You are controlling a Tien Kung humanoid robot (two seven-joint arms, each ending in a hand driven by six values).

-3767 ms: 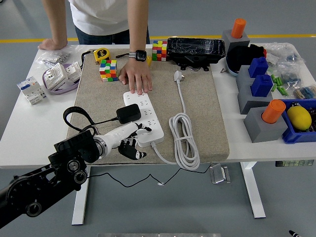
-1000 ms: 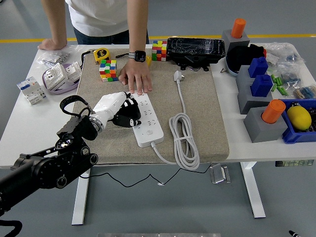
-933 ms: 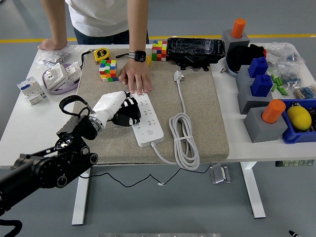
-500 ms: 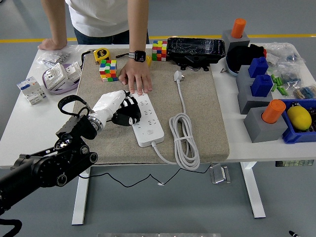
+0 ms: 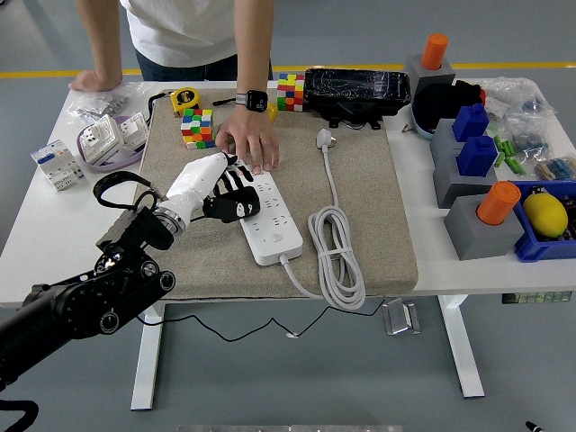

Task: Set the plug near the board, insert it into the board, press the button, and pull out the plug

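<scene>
I have my left hand [image 5: 216,187] around the boxy black plug [image 5: 236,206], which is sitting on the long white power board [image 5: 270,219]'s left edge on the beige-matted surface [image 5: 378,207]; pulling it out is seemingly what remains. Beyond, a person's hand [image 5: 247,142] is steadying the board's far end.
</scene>
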